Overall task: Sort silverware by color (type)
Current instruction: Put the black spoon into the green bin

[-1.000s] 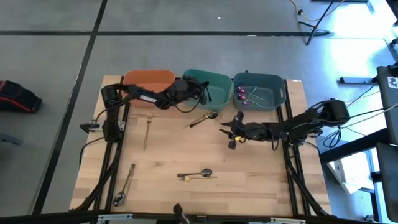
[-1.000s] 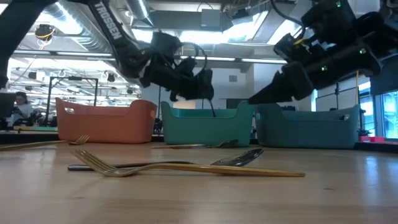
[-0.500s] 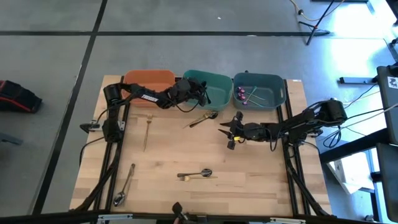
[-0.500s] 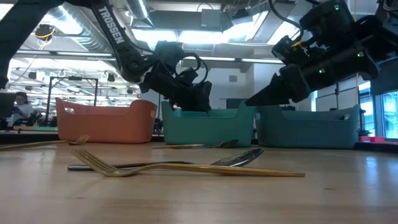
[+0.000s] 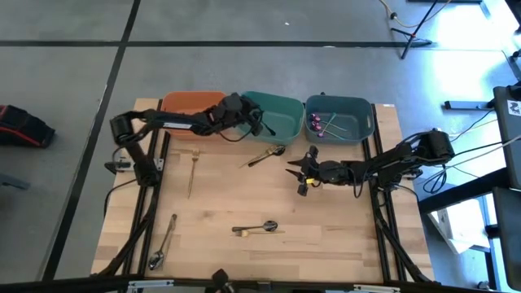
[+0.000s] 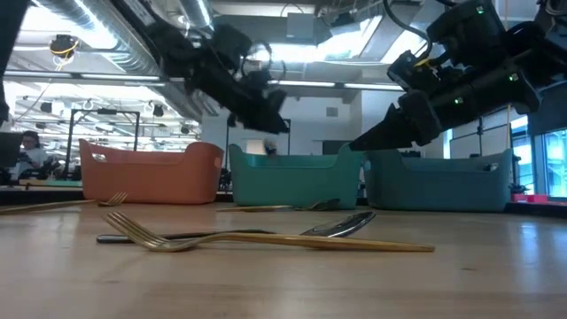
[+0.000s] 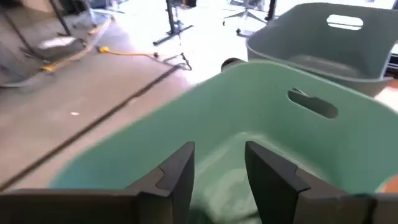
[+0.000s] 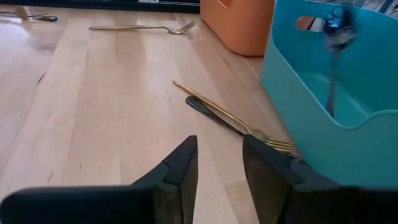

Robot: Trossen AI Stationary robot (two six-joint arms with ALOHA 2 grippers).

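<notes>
High view: the left pincer (image 5: 254,119) hangs over the near-left rim of the teal bin (image 5: 286,107), between the orange bin (image 5: 195,102) and the grey bin (image 5: 348,110). The right pincer (image 5: 298,172) sits above the worktop (image 5: 342,236), right of centre. 3 purple-headed pieces (image 5: 319,124) lie in the grey bin. A gold and a dark piece (image 5: 266,155) lie crossed just before the teal bin. A gold fork (image 5: 193,172) lies at left, a dark spoon (image 5: 162,242) at the near-left corner, and a fork-and-spoon pair (image 5: 256,229) near the front centre.

Low view: the left pincer (image 6: 276,124) is raised above the teal bin (image 6: 292,177); a dark piece (image 6: 268,149) shows just under it, over the bin. The right pincer (image 6: 359,142) points down-left, clear of the worktop.

Left wrist view: the left fingers (image 7: 273,177) stand apart with nothing between them, over the teal bin's inside (image 7: 249,106).

Right wrist view: the right fingers (image 8: 180,168) are parted, holding nothing, above bare wood. A dark spoon (image 8: 333,56) stands tilted inside the teal bin (image 8: 311,106).
</notes>
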